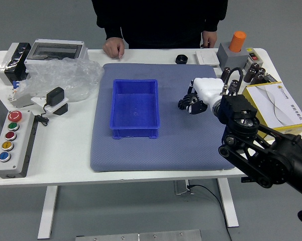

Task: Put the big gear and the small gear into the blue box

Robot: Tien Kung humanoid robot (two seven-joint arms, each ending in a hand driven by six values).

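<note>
- Blue box (135, 104), left of the small gear, long sides running away from the robot.
- Small gear (182, 104), seemingly just beside the right hand's left edge.
- Right hand (206, 95): grip unclear; cannot tell if it holds anything.

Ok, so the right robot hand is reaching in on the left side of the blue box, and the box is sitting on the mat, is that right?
Not quite: the head view shows the right robot hand on the right side of the blue box. The box is sitting on the mat.
</note>
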